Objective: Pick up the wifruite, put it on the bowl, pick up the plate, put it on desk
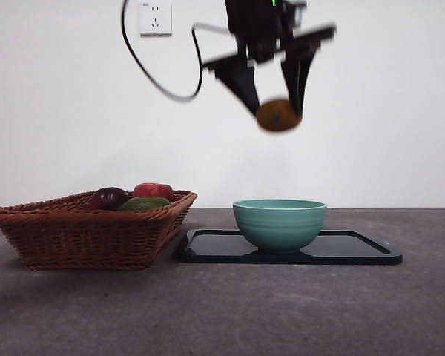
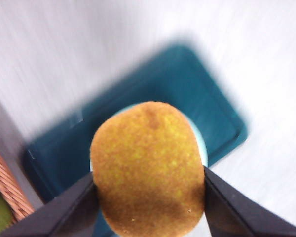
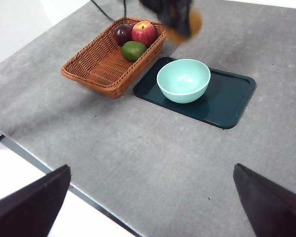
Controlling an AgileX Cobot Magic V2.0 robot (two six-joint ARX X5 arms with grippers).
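The grey desk (image 1: 297,311) carries a brown wicker basket (image 1: 89,237) and, just beside it, a dark flat tray (image 1: 356,251). The teal bowl (image 1: 279,222) stands on the tray, near its middle. In the basket lie a red fruit (image 3: 144,32), a green fruit (image 3: 133,50) and a dark purple fruit (image 3: 122,33), crowded at one end. High above the bowl, the left gripper (image 1: 277,111) has its fingers clenched on the orange-brown wifruite (image 1: 278,116), well clear of the rim. The right gripper (image 3: 153,197) hangs above the desk's near part, fingers spread wide and holding nothing.
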